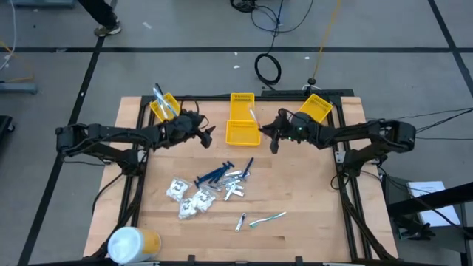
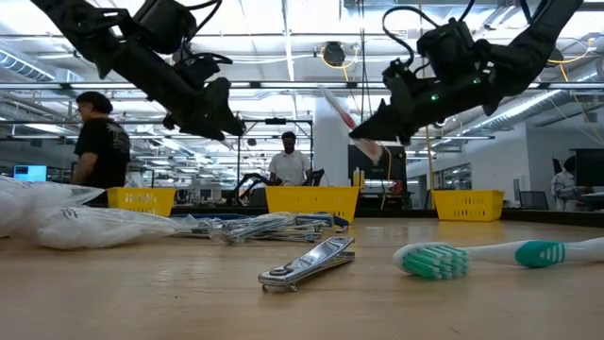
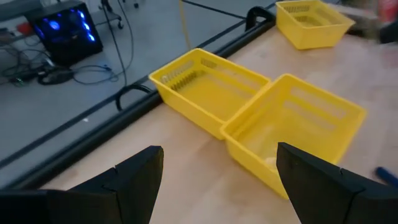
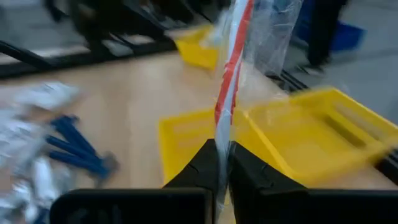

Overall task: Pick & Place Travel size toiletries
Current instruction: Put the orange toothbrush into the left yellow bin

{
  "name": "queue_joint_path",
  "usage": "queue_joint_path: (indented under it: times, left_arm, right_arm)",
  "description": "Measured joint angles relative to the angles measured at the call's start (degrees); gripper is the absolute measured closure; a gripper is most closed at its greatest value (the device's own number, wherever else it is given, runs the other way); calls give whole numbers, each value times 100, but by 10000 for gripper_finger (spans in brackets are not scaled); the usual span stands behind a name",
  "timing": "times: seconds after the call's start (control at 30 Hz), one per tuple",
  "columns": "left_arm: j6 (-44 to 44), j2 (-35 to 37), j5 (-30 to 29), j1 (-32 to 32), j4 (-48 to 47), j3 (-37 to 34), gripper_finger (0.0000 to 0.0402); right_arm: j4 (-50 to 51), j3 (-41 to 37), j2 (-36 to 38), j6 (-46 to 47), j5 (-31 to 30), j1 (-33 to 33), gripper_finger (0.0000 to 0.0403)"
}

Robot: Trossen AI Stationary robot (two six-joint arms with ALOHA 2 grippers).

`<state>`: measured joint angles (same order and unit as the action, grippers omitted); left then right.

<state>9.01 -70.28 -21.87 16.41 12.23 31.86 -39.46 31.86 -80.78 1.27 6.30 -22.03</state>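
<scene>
1 camera looks straight down on the table; 1 sits level at tabletop height. 2 wrist cameras face the middle yellow bins.

Four yellow bins at table's far edge, white-and-yellow cylinder near corner

A wooden surface on a black frame stands on a grey floor marked with dark tape lines, where black cables lie coiled. Beyond it, a large workshop hall stretches under rows of bright ceiling lights. Two people stand among benches, and a computer glows blue.
</scene>
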Motion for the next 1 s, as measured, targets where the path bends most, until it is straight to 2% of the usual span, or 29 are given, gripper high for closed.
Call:
queue_joint_path:
  times: [0.1,0.2,0.37,0.53,0.73,0.83,1.0]
  left_arm:
    - [11,-2,13,103,23,0,94]
    - [134,-2,334,149,238,-2,94]
    - [-280,-84,1499,98,1187,-4,94]
    - [-566,-351,2430,-48,2468,-3,94]
    - [-585,-1066,2898,-221,3702,59,94]
    - [-585,-1522,3100,-308,3922,303,94]
    - [-623,-1946,3540,-444,3899,763,94]
  right_arm:
    - [-506,0,-212,-9,232,33,392]
    - [-1066,0,-418,-23,404,75,392]
    - [-1761,20,-692,-22,632,178,392]
    - [-2187,26,-724,-23,597,414,392]
    - [-2587,27,-722,-27,586,840,392]
    - [-2623,28,-722,-41,519,1008,392]
    - [-2672,42,-722,-103,35,1160,392]
